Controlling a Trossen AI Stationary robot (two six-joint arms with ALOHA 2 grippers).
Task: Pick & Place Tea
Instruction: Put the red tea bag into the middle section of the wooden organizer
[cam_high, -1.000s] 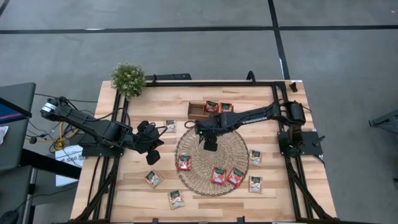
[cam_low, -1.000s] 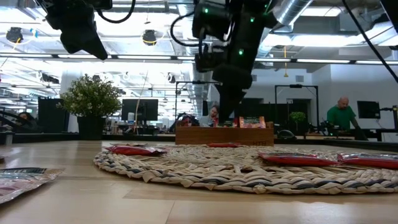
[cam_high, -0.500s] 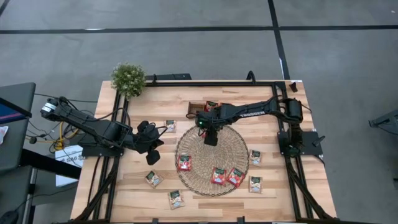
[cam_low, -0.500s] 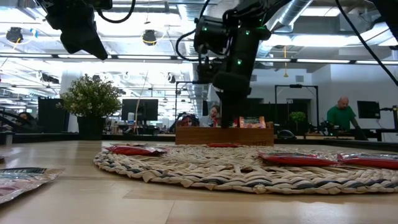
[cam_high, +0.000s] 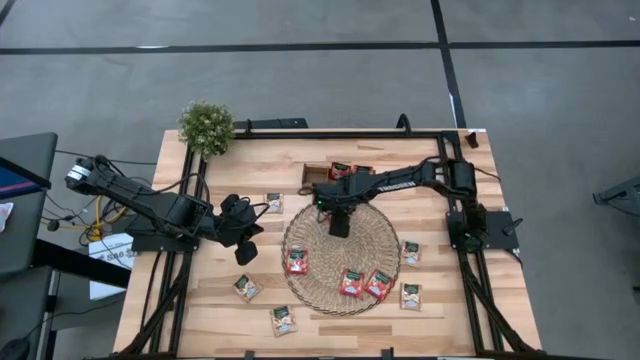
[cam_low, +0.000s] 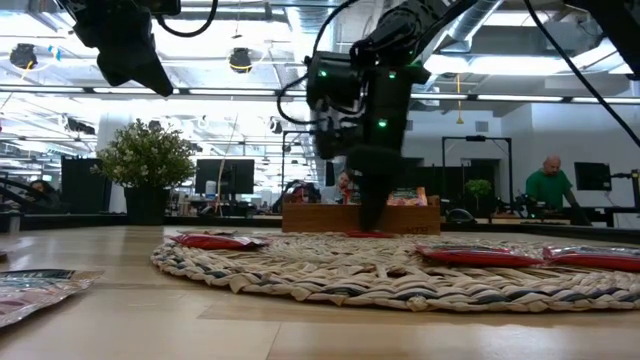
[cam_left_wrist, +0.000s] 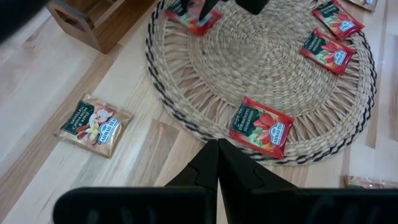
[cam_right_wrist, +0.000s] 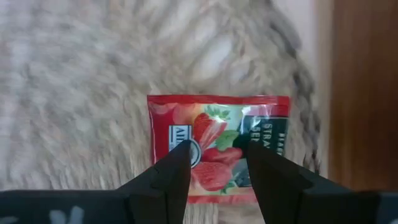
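Tea sachets lie flat on the round straw mat (cam_high: 385, 240) and on the table around it. My right gripper (cam_right_wrist: 216, 152) points down over a red sachet (cam_right_wrist: 217, 124) at the mat's far edge, beside the wooden tray (cam_high: 318, 177). It is open, with a finger on either side of the sachet's middle. The low view shows its tips (cam_low: 372, 222) down near the mat. My left gripper (cam_left_wrist: 217, 155) is shut on nothing and hangs above the table, left of the mat (cam_high: 243, 252). My right gripper comes at the red sachet's middle (cam_right_wrist: 217, 152) from above, fingers pointing down and apart. The sachet lies flat on the mat. I cannot tell whether the fingertips touch it.
Three more red sachets lie on the mat (cam_high: 296, 261) (cam_high: 351, 283) (cam_high: 378, 285). Whitish sachets lie on the bare table at the left (cam_high: 274, 202) (cam_high: 247, 288) and at the right (cam_high: 410, 253). The tray holds sachets (cam_high: 342, 170). A potted plant (cam_high: 206, 127) stands at the far left corner.
My right gripper has come down toward the mat and shifted a little toward the table's far edge, closer to the wooden tray. It now stands over the red sachet there.
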